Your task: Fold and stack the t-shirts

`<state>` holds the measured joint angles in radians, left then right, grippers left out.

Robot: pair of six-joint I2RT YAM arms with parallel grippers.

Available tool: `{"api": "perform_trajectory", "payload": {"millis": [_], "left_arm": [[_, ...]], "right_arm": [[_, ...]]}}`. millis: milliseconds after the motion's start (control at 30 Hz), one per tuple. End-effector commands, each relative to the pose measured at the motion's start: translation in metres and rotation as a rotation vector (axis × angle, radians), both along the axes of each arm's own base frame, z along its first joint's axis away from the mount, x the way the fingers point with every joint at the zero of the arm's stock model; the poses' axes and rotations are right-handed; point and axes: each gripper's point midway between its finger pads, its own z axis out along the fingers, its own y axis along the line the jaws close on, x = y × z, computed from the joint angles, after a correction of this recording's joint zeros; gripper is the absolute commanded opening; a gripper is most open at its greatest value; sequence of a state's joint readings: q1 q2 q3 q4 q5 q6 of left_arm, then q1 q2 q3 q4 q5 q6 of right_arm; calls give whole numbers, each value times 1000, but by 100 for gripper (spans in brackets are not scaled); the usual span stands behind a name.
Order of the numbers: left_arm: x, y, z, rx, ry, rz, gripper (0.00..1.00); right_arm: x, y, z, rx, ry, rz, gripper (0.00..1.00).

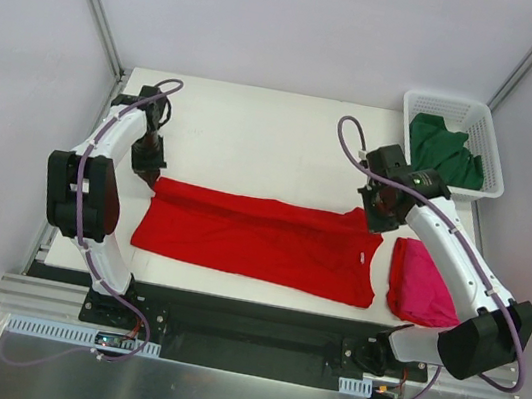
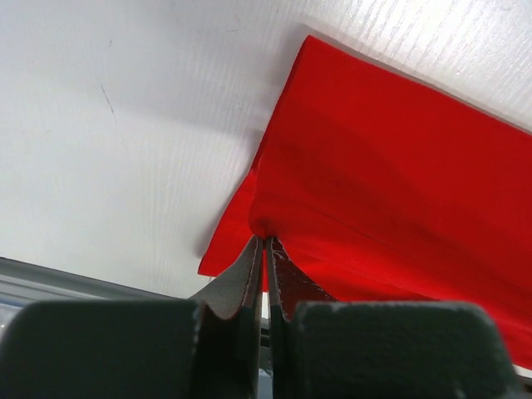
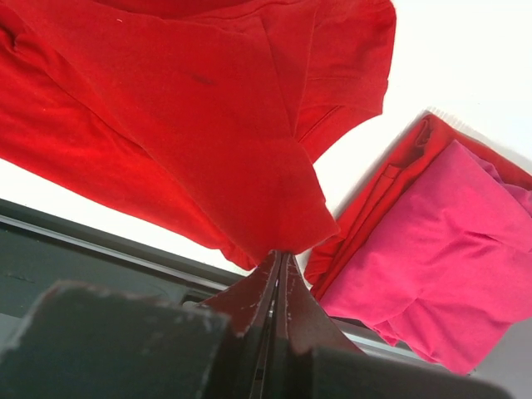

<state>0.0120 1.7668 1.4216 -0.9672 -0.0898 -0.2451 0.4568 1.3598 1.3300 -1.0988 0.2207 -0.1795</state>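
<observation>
Two pinches, one at each far corner. Leftmost, left gripper [image 2: 264, 241] pressed together on the far-left corner of the red t-shirt [image 1: 259, 241], spread on the table [image 1: 256, 137] with long axis running left to right. Rightward, right gripper [image 3: 281, 253] nipping the far-right corner. Cloth nearward of both tools, so probably a fold toward the near edge. Beyond: folded pink t-shirt [image 1: 421, 285], green t-shirt [image 1: 444, 152] in basket [image 1: 495, 165].

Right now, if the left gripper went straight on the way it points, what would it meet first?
The left gripper pinches the red t-shirt, so it meets that cloth first, then probably the white table.
</observation>
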Motion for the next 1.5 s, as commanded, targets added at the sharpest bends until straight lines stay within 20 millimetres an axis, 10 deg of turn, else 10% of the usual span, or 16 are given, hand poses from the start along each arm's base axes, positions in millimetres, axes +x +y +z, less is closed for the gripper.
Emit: {"api": "perform_trajectory", "payload": {"millis": [0, 500, 700, 800, 833, 1467], "left_arm": [[-13, 3, 7, 33, 5, 1, 0], [-22, 7, -1, 56, 33, 11, 4], [-24, -1, 0, 57, 32, -12, 46], [-23, 1, 1, 69, 30, -11, 97], [-22, 2, 1, 72, 27, -12, 99], [-21, -2, -9, 79, 81, -17, 99]], "right_arm": [[-10, -2, 4, 8, -3, -12, 1], [-18, 2, -11, 1, 40, -6, 1], [-19, 5, -14, -3, 52, 1, 1], [-19, 5, -16, -8, 62, 3, 1], [-20, 5, -16, -11, 66, 6, 1], [-17, 9, -18, -22, 82, 20, 1]]}}
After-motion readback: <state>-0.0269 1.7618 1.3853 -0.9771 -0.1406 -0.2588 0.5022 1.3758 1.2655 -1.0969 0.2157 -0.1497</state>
